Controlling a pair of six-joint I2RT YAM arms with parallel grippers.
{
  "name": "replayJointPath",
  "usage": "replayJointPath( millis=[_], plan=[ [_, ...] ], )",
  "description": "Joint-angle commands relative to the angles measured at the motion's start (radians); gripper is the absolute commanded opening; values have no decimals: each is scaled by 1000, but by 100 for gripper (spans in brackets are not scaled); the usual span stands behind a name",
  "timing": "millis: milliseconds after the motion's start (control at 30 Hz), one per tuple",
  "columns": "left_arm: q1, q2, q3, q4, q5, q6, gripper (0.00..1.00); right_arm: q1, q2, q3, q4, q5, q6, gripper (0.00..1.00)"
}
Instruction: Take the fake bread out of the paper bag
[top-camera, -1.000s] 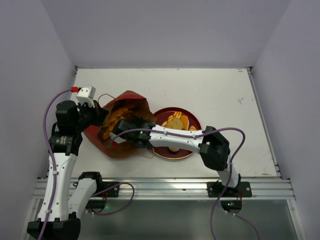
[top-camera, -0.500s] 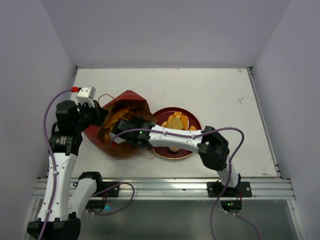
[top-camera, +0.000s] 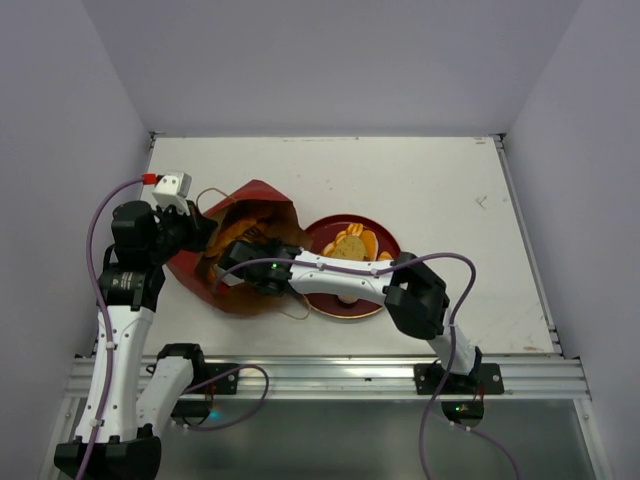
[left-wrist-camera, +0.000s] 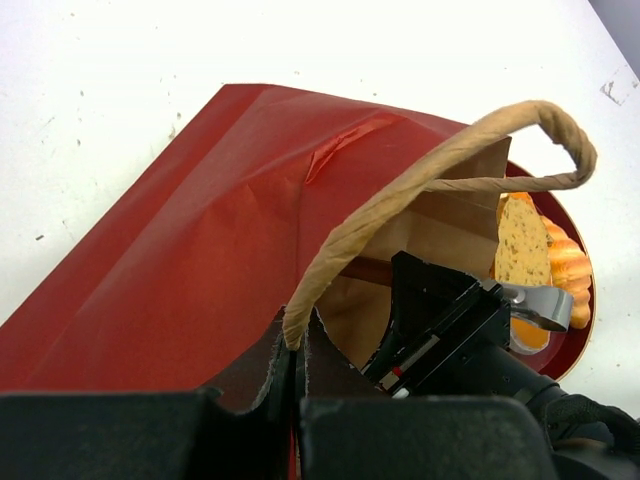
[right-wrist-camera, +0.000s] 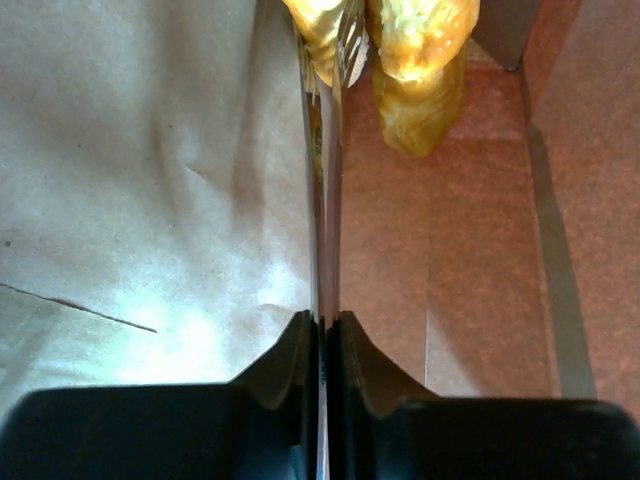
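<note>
Reach: my right gripper (right-wrist-camera: 330, 60), clenched on tongs, now deeper inside the paper bag (top-camera: 255, 195), tips at the fake bread (right-wrist-camera: 420, 70); left gripper (left-wrist-camera: 297, 385) pinching the bag's rim.

bag (top-camera: 262, 198) L of plate (top-camera: 325, 308); bread (right-wrist-camera: 420, 60) in bag + on plate

We're looking down on a robotics lab test cell: a plain white counter (top-camera: 430, 190) boxed in by blank pale walls (top-camera: 330, 60), an aluminium rail (top-camera: 330, 372) running across the bottom of the frame with arm bases (top-camera: 450, 378) bolted to it, and purple cables (top-camera: 97, 225) looping loose at left and lower right.
</note>
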Motion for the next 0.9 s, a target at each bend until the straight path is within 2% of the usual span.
replayJointPath(
  millis=[0,400,667,867],
  plan=[
    [8,-4,27,18,5,11,0,4,-68,4,10,-40,25,3],
    [8,13,39,35,-64,-5,0,4,-337,-213,33,-91,4,0],
    [8,25,40,33,-84,-3,0,4,-488,-298,50,-148,-30,0],
    [8,41,59,33,-94,-6,0,5,-640,-322,3,-233,-19,0]
  ],
)
